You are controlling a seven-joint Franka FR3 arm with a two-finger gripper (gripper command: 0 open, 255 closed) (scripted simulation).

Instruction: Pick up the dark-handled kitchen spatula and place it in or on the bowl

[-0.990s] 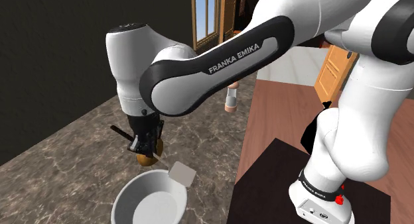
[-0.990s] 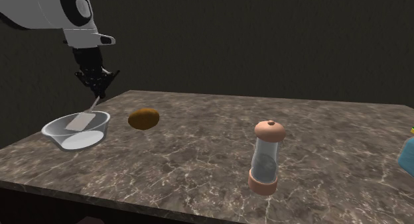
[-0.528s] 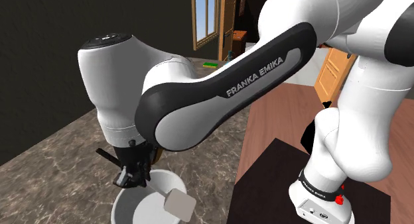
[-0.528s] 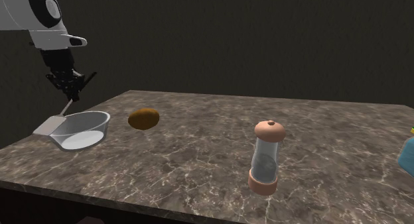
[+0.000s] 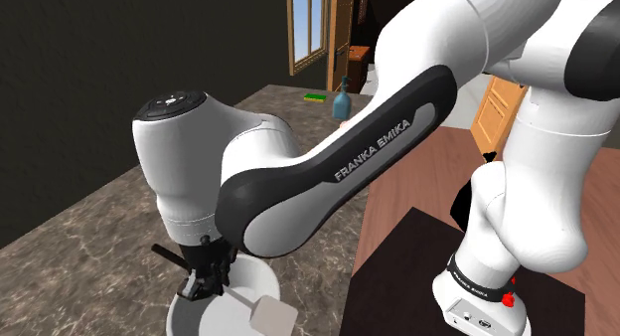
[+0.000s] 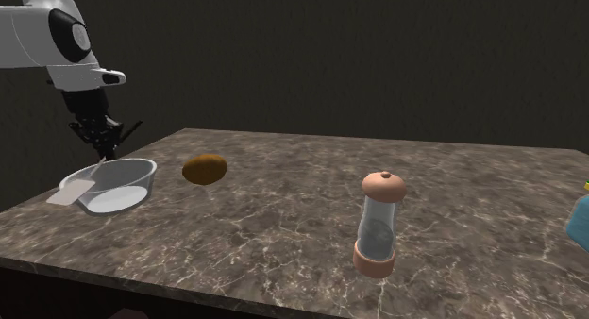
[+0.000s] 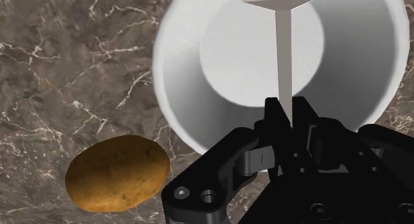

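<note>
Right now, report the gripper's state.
Gripper: shut on the spatula, clasping its pale shaft, with the blade reaching across the white bowl.

We saw dim pictures. The wall behind the tabletop was almost dark, and the stone top looked dull brown. The white arm was the brightest thing, lit softly from above. The bowl shone pale, with grey shade on its inside wall. Daylight glowed in a far window.
</note>
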